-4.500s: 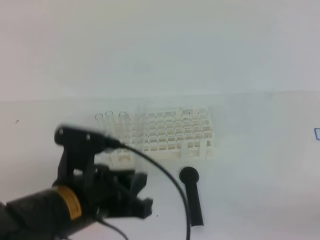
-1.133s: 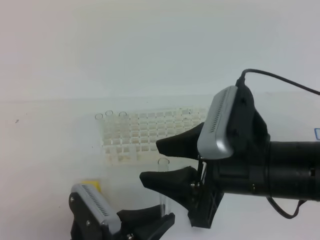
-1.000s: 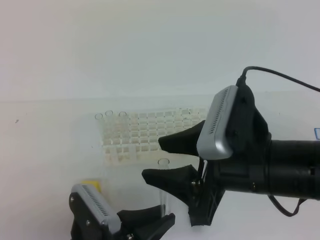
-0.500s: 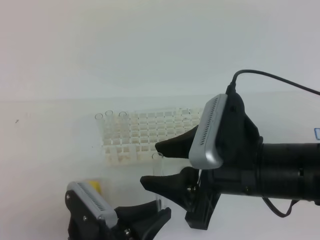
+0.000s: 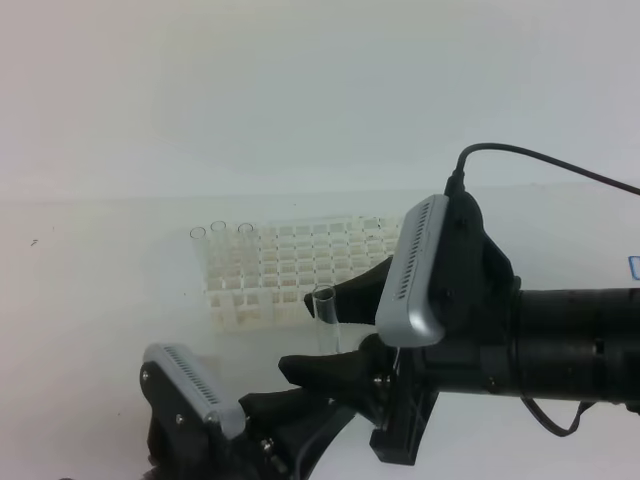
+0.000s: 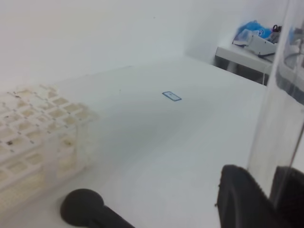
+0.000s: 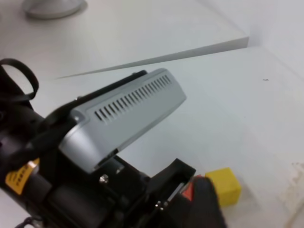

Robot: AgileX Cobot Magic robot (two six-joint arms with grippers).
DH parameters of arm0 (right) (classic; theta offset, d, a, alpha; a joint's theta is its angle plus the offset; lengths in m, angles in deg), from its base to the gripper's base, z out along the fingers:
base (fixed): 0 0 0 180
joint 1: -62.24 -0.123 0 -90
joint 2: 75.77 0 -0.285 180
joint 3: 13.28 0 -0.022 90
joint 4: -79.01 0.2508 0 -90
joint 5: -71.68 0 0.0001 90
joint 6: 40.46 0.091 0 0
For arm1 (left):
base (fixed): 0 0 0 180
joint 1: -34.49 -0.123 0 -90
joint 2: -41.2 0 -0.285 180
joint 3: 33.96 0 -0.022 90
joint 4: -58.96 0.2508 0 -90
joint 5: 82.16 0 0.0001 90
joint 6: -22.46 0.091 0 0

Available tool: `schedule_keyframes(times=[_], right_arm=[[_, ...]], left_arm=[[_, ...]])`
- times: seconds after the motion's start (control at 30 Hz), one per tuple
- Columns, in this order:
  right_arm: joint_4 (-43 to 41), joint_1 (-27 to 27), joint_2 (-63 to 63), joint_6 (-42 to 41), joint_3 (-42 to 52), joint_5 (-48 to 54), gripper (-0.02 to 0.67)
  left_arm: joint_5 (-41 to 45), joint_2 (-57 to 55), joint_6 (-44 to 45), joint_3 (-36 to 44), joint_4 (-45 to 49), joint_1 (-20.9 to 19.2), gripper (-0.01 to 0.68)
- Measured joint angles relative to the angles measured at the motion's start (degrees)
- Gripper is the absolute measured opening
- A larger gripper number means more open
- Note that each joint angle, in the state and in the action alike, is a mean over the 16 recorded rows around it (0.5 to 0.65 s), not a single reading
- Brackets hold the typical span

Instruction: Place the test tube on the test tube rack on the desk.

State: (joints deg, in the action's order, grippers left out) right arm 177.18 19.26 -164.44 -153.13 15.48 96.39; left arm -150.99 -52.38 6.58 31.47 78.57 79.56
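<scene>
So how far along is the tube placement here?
Done: the test tube stands upright, clamped in the jaws of the left gripper. In hand: the right gripper brackets it with open jaws, apparently for a handover. Left: seating it in the test tube rack, where three other tubes stand.

the test tube (image 5: 325, 318) was clear, the test tube rack (image 5: 290, 270) white, the stick (image 6: 90, 211) black, the cube (image 7: 224, 185) yellow.

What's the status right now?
Left gripper shut on test tube, upright. Right gripper open beside it. Rack behind; nothing between.
</scene>
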Motion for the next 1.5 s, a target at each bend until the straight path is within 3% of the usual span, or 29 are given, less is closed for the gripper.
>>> schedule_keyframes(times=[0.3,0.43,0.6,0.9,1.0,1.17,1.5], right_arm=[[0.49,0.0,-0.01,-0.02,-0.06,-0.61,0.189],[1.08,0.01,-0.11,-0.13,-0.18,-0.87,0.13],[2.07,0.04,-0.32,-0.63,-0.36,-1.1,0.123],[2.67,0.03,1.54,-3.01,-0.57,-4.06,0.123],[2.33,0.02,3.64,-3.8,-0.51,-6.45,0.122],[1.56,-0.01,8.54,-4.68,-0.38,-10.9,0.122],[1.18,0.01,17.86,-4.86,0.93,-16.23,0.122]], left_arm=[[0.03,0.0,-1.05,-0.25,0.73,0.02,0.109],[-0.05,0.0,-4.83,-0.33,0.31,0.15,0.113],[-0.24,0.0,-13.56,-0.46,-0.89,0.34,0.146],[-0.55,0.03,-29.78,-0.64,-4.17,0.43,0.286],[-0.48,0.05,-32.25,-0.66,-4.49,0.31,0.303],[-0.26,0.36,-33.36,-0.68,-4.05,0.1,0.251],[1.51,9.02,-29.71,-0.65,1.01,-0.05,0.037]])
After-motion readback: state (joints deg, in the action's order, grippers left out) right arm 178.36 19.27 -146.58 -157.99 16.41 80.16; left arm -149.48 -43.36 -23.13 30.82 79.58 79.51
